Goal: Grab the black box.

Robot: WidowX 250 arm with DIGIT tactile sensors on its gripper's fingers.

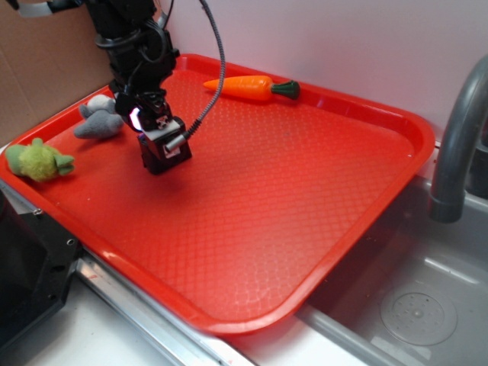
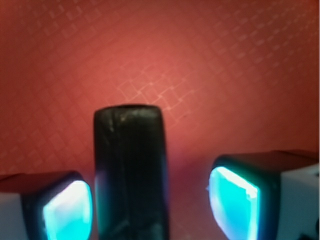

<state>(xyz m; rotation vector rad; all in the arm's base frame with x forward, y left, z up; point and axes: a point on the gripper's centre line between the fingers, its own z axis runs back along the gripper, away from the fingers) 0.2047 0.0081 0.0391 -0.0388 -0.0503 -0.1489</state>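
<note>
Pincer open around black box.

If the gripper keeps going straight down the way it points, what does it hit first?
The black box. In the wrist view it stands between the gripper's open, lit pads, nearer one of them. Past it is only the red tray. Remaining depth is hard to judge.

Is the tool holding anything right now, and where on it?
Nothing is gripped yet. The black box stands between the tool's glowing pads, near the left one, with a clear gap to the right one.
</note>
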